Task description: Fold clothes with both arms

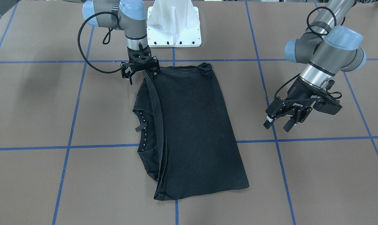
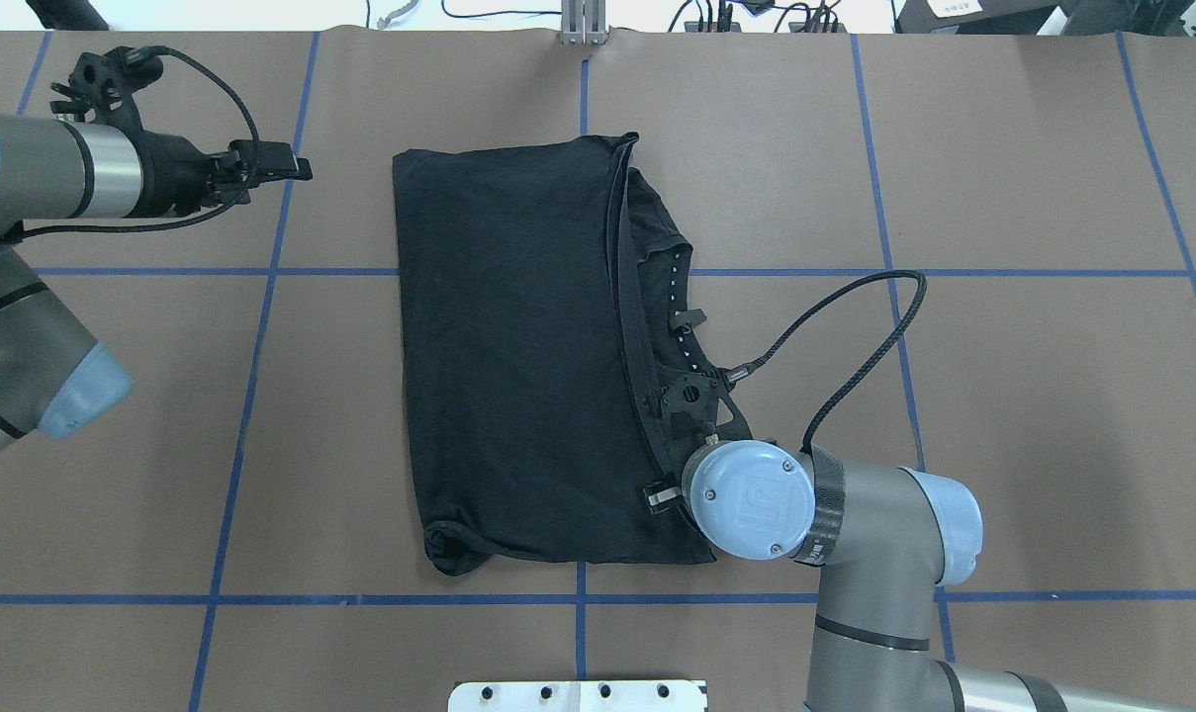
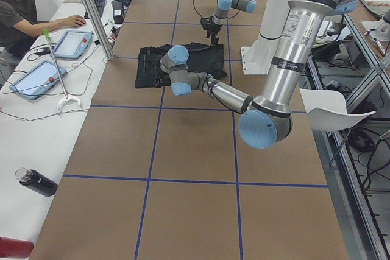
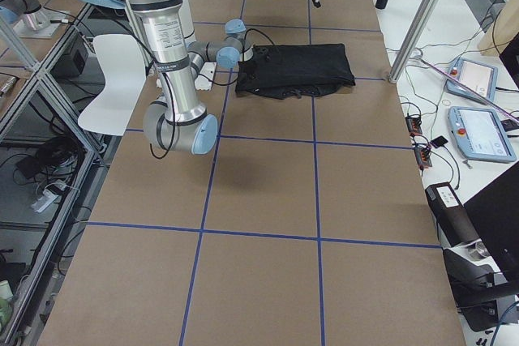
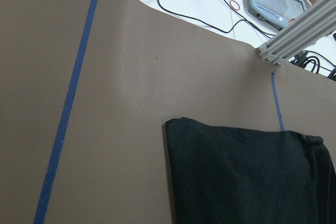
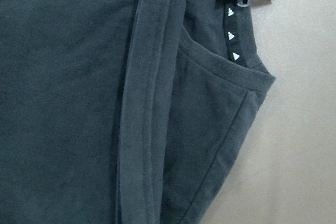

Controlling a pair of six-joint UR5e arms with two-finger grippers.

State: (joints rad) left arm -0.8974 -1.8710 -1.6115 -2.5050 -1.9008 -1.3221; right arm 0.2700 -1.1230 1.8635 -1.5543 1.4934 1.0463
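Fabric lies folded on the tabletop [image 1: 317, 175]: we see the black T-shirt [image 1: 192, 131] plain side up, its collar peeking out along one long side. Our right pincer [image 1: 141, 69] sits at the T-shirt's corner nearest the robot, on the collar side; it is open, not gripping. Our left pincer [image 1: 277, 126] hovers well apart from the T-shirt's opposite side, jaws spread, holding nothing.

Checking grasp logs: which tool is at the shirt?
The right tool, at the shirt's collar-side corner nearest the base; the left tool hangs over bare table.
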